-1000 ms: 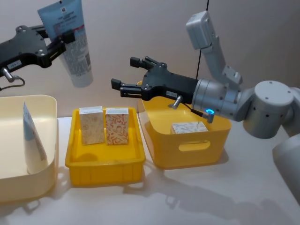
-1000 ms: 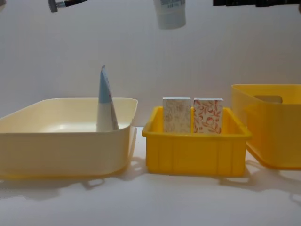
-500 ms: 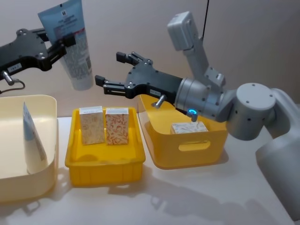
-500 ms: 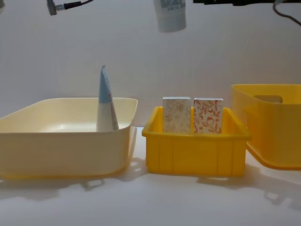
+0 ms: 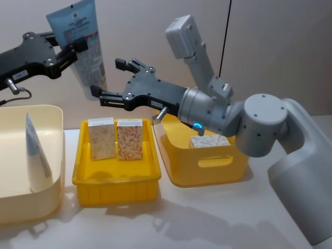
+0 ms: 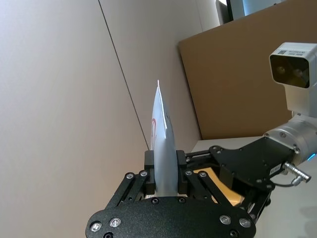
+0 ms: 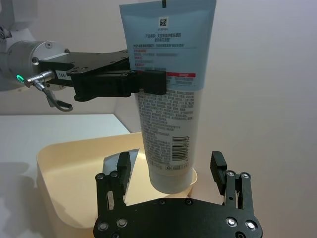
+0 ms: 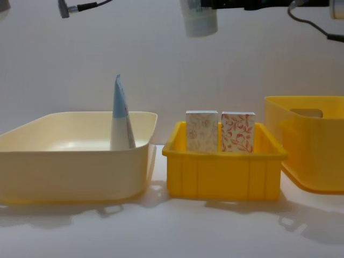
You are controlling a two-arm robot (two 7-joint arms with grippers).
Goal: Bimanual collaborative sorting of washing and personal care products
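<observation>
Black right gripper (image 5: 108,80) nearer held tube (image 5: 85,44)

two tubes (image 5: 85,44), three cartons (image 5: 101,137), three bins (image 5: 116,181)

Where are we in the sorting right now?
Done: one tube stands in the cream bin, two cartons stand in the small yellow tray, one carton lies in the yellow basket. In hand: left gripper holds a blue tube aloft; right gripper, jaws open, is at its cap end. Left: handover and binning.
</observation>
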